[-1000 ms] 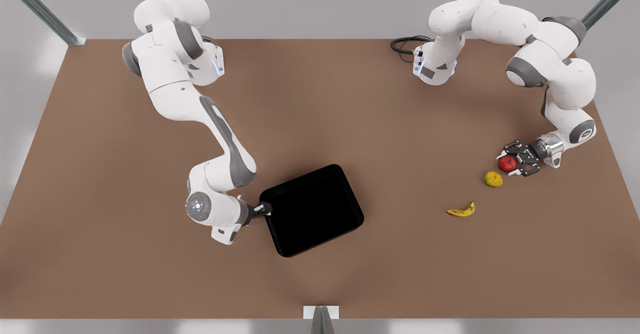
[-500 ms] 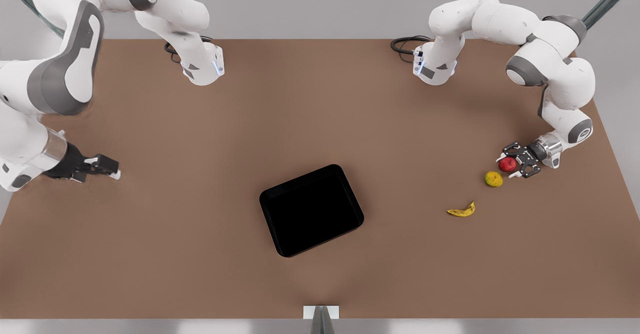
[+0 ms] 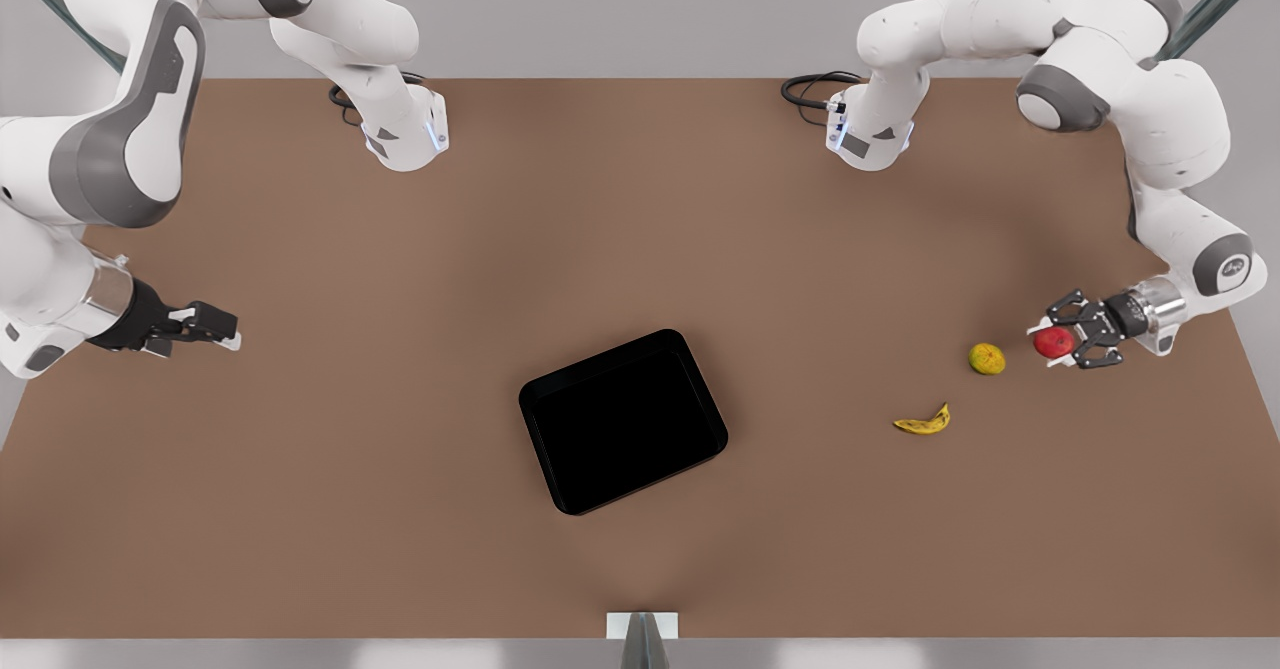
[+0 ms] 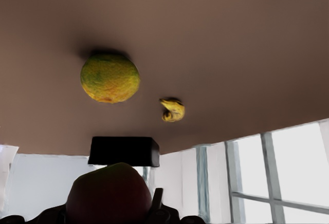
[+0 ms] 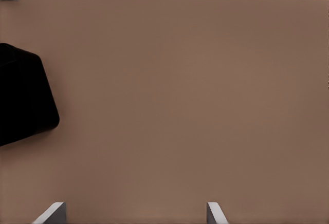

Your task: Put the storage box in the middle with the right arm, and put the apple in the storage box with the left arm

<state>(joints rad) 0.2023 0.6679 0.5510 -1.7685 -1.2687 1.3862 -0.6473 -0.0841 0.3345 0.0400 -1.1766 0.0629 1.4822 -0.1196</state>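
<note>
Red round apple [image 3: 1052, 342]: judged light, rigid, smooth, best pinched across its widest girth | left gripper [image 3: 1072, 342] clamps it above the brown table [image 3: 640, 249], near the front view's right edge, forearm roughly level | glossy black storage box [image 3: 623, 421] sits mid-table | right gripper [image 3: 222, 328] waits, fingers spread.

apple [image 4: 109, 194] cut off behind left pincer [image 4: 123, 208]

The brown counter [image 3: 400, 509] carries the black storage box [image 3: 622, 421] near its middle, well apart from both sets of jaws. The yellow-green fruit [image 3: 986, 358] lies just beside the left arm's jaws, and the banana [image 3: 923, 421] a little farther from them, toward the box. Both arm bases stand at the counter's far edge.
</note>
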